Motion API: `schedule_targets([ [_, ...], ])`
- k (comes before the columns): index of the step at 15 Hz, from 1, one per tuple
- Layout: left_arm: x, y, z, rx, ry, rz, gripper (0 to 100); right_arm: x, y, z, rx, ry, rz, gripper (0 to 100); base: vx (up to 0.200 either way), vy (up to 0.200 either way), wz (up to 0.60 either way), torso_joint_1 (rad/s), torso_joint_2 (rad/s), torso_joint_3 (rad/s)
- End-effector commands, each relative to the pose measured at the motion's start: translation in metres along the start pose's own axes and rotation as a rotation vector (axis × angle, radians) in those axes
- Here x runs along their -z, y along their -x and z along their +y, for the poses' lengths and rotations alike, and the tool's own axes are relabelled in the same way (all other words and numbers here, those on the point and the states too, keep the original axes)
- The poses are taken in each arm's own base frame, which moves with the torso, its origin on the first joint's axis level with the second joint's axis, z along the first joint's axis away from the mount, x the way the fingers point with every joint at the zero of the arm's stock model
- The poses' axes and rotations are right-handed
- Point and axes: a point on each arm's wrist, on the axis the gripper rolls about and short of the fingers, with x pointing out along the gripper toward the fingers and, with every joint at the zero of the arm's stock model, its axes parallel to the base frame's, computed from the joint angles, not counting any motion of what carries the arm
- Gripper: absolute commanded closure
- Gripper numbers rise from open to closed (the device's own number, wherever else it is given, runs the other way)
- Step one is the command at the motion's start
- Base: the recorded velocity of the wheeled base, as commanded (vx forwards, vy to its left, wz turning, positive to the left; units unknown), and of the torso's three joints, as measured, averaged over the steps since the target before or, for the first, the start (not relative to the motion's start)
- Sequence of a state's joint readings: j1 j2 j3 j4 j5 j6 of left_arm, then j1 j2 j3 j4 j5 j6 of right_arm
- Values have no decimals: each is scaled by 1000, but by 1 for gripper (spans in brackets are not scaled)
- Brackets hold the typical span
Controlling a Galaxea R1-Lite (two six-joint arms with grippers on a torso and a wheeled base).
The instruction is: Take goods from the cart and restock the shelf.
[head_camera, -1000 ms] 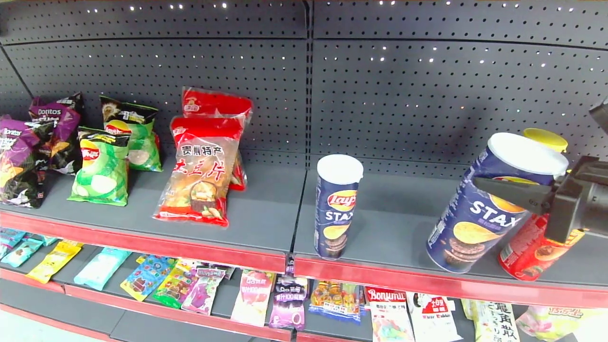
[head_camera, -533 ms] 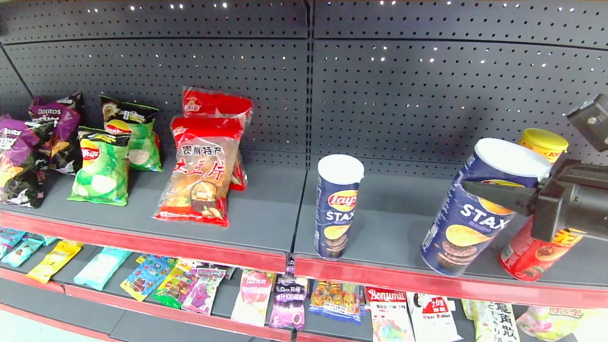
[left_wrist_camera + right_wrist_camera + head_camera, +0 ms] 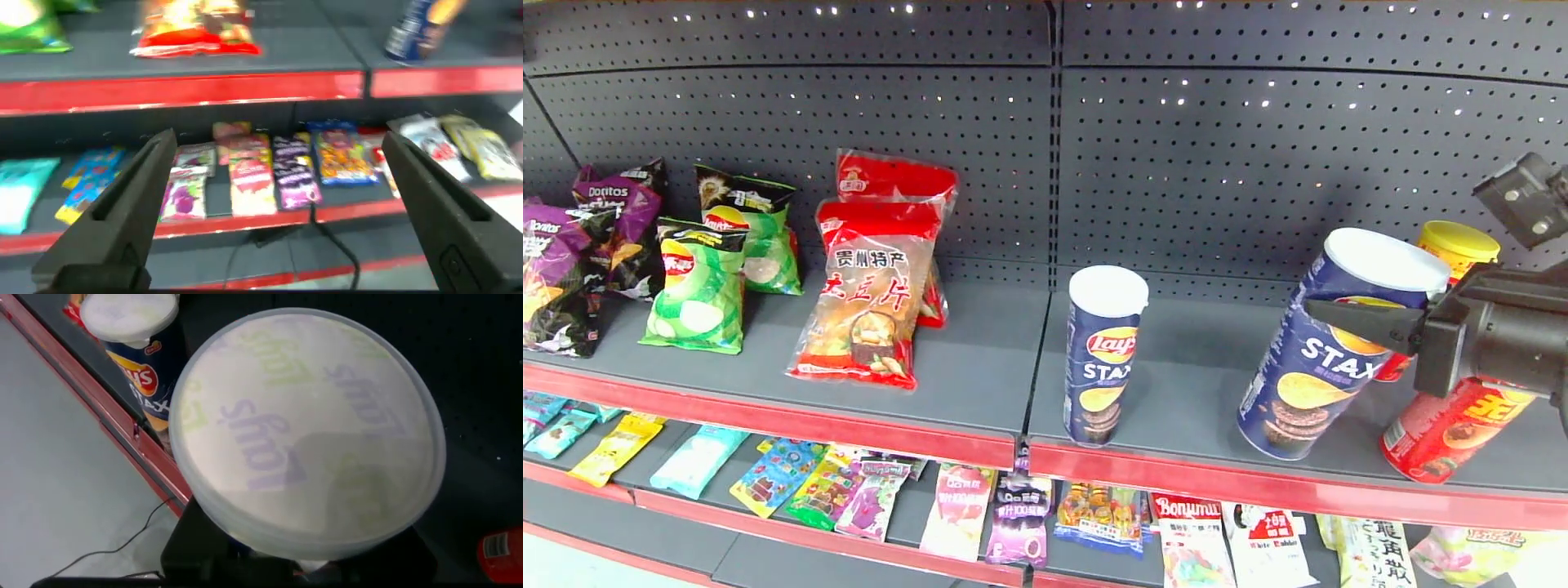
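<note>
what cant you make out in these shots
- Head view: far finger of the right gripper, behind the blue can.
- Head view: body of the yellow-lidded can, behind the blue can and gripper.
- Head view: top of the red can, covered by the gripper.
- Right wrist view: the grip itself, under the can's lid.
- Left wrist view: packets beyond the open left gripper, blurred.

We see a dark shelf (image 3: 980, 359) with a red front lip — purple chip bags (image 3: 560, 269) and green chip bags (image 3: 698, 298) at nine o'clock, red snack bags (image 3: 870, 302) left of centre, an upright blue can (image 3: 1103, 359) at centre — and a red can (image 3: 1445, 433) at four o'clock.
</note>
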State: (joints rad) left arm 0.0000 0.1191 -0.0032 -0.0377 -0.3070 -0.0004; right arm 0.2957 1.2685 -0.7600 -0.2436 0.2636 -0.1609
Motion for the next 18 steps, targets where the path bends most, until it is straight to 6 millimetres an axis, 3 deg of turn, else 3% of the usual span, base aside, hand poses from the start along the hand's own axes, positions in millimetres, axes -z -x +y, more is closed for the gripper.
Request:
schedule_targets([
  [1, 1, 4, 1, -83, -30, -44, 0, 0, -2, -1, 0, 1, -4, 100, 0, 0, 0, 0, 0, 0],
  [4, 3, 8, 4, -276, -4, -96, 0, 0, -6, -2, 2, 4, -14, 100, 0, 0, 0, 0, 0, 0],
  [7, 3, 9, 3, -266, -8, -122, 0, -6, -15, -4, -2, 10, -20, 100, 0, 0, 0, 0, 0, 0],
  [9, 4, 11, 7, -448, 45, -124, 0, -10, -20, -6, -3, 15, -22, 100, 0, 0, 0, 0, 0, 0],
  [12, 9, 9, 3, -263, -43, -47, 0, -8, -21, -3, -12, 16, -21, 100, 0, 0, 0, 0, 0, 0],
  [18, 8, 9, 3, -258, -14, -63, 0, -7, -27, -4, -23, 14, -10, 100, 0, 0, 0, 0, 0, 0],
])
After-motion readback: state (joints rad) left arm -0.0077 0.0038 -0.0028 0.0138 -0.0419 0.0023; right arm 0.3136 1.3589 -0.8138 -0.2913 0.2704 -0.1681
